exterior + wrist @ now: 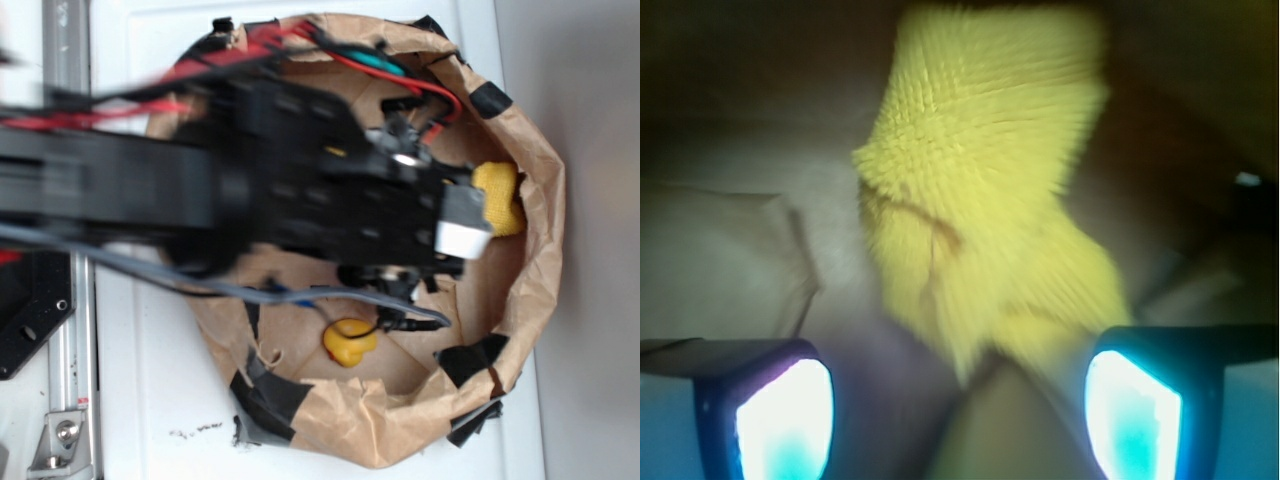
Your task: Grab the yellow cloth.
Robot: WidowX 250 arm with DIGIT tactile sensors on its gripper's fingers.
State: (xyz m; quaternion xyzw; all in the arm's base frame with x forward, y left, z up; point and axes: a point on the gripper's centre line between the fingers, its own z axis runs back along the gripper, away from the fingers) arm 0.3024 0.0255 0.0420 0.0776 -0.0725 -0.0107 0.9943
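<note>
Two gripper fingertips (785, 415), dark-edged with pale pads glowing bluish-white, fill the lower corners of the wrist view and are cut off by the bottom edge; they stand wide apart with nothing between them, so the gripper (960, 420) is open. Yellow cloth (985, 210): bright yellow terry, nubby loops smeared by motion blur, folded and creased down its middle, lying ahead of the pads on the brown paper floor, its lower tail reaching close to the right-hand fingertip (contact cannot be judged through the blur). Its top edge is cropped by the frame. In the exterior view only a small patch of the yellow cloth (500, 195) shows, tucked against the right inner wall of the paper bag (540, 200), the rest hidden behind the arm's pale end block. Paper bag: crumpled brown kraft, rolled down into a rough bowl, rim patched with strips of black tape (270, 395). Robot arm (300, 190): black, boxy, heavily blurred, reaching in from the left and covering most of the bag's interior; red wires (400, 75) and a grey cable (330, 295) trail along it. Small yellow toy (349, 343): glossy, rounded, on the bag floor near the lower wall, well apart from the cloth, shape otherwise unclear. Bag rests on a white surface (150, 400); a metal rail (70, 400) runs down the left edge.
</note>
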